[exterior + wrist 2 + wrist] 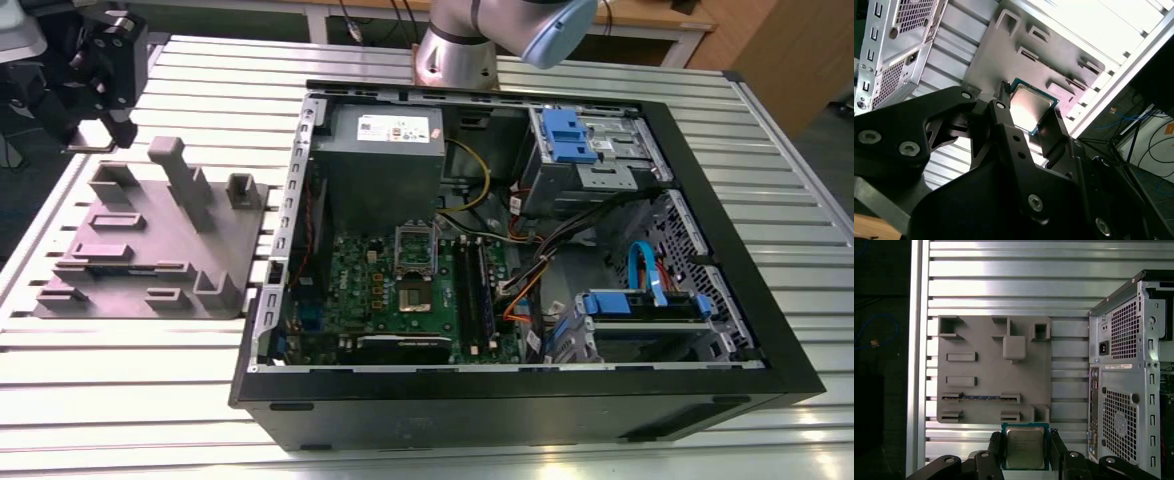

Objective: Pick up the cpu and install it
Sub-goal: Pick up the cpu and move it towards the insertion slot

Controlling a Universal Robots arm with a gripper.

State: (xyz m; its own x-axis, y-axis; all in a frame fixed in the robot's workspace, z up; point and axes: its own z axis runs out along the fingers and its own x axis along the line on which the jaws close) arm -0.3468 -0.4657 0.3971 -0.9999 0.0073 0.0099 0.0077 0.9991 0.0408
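At the exterior view's upper left, hanging above the slatted metal counter (80,360): the black end effector (104,130). Clamped on the cpu (1025,446) in both wrist views, with one black finger (995,450) pressed against each of two opposite edges. Held flat between them in the first wrist view, with the shiny metal top facing the camera and a thin dark-green rim around it. Poised there over bare counter slats, just beside the edge of the grey fixture plate (994,375). Same grip from a slant in the second wrist view: cpu (1030,107) raised in front of the plate.

Just below and right of the end effector in the exterior view, lying on the counter: that same fixture plate (147,250), studded with raised blocks and slots.

From the centre to the right of the frame, lying on its side with the interior open: a black computer case (534,400), close beside the plate. Inside, at its upper left, a grey power-supply box (380,160). Below that, a green motherboard (387,300) with a silver socket frame (416,250) near its middle, well apart from the held cpu. Further right, tangled cables (534,270). Then one blue drive bracket (567,135) at the upper right and another (641,302) at the lower right. At top centre, behind the case: the silver arm base (454,55).
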